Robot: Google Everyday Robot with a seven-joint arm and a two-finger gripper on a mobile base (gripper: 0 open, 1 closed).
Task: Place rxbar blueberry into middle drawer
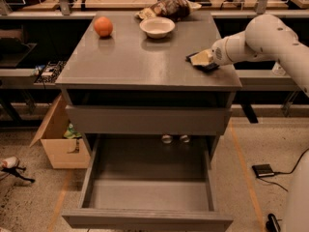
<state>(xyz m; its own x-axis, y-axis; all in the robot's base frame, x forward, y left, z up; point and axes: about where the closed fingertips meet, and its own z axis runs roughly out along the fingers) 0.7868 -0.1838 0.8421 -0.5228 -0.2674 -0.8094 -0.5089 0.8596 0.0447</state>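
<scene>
White arm [270, 37] enters from right, forearm reaching leftward, roughly level (slight downward slope toward wrist). Rounded wrist [227, 51] sits directly behind claw. Pale claw [200, 58] points left, low over right edge of table [145, 57], toward front corner. White base body [297, 202] at lower right.

No txt, label, brand or no. legible anywhere. Gripper [199, 58] sits at right edge of cabinet [145, 62] top, on the dark bar [213, 67]; wrapper lettering can't be made out. Bag [172, 6] at back of top: print too blurred to read. Box [54, 146] on floor, left: no markings readable. Open drawer [145, 220] front: plain grey.
</scene>
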